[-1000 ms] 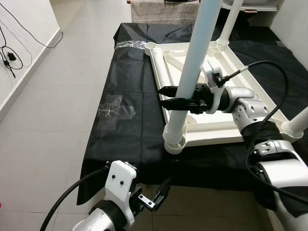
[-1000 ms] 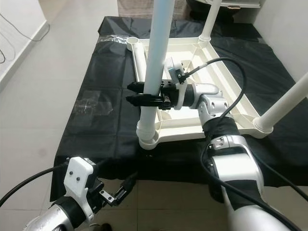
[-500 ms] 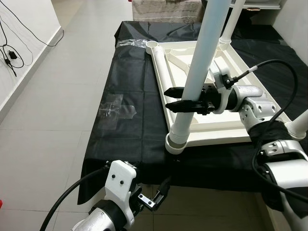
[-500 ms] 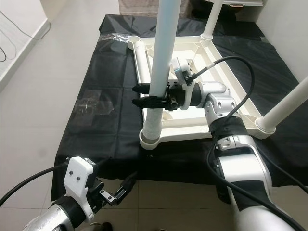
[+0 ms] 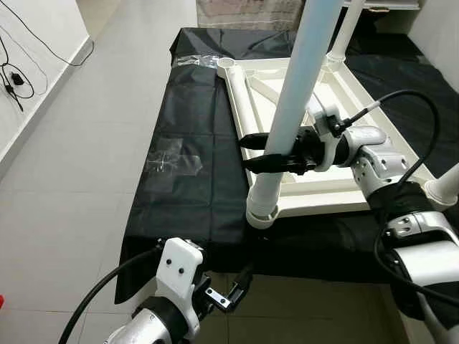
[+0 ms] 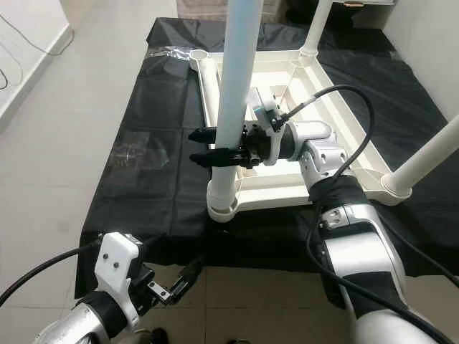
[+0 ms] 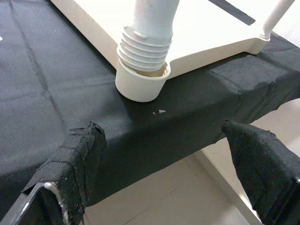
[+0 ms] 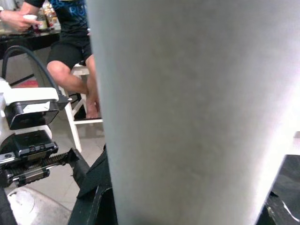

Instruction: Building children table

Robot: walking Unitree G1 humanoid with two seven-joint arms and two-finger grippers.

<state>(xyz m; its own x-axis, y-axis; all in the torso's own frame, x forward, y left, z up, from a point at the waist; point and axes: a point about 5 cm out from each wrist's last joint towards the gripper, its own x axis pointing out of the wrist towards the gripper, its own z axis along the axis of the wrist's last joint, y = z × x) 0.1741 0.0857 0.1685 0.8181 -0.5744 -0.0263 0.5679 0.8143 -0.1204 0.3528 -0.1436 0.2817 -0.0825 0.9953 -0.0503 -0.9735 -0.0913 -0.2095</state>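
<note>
A black cloth (image 5: 186, 129) covers a raised table from nine o'clock to three o'clock, and on it, right of centre, lies the white table top (image 5: 337, 193) upside down. At its near-left corner, about six o'clock of the top, a white leg (image 5: 290, 122) stands in a round socket (image 7: 140, 86), leaning a little towards one o'clock, its threaded end partly seated. The right gripper (image 5: 252, 152) pinches the leg just above the socket, fingers pointing to nine o'clock. The left gripper (image 5: 233, 290) hangs idle at six o'clock, its fingers spread. To do this well, I would bring the leg upright first, then turn it with light downward pressure, so the threads do not cross.
</note>
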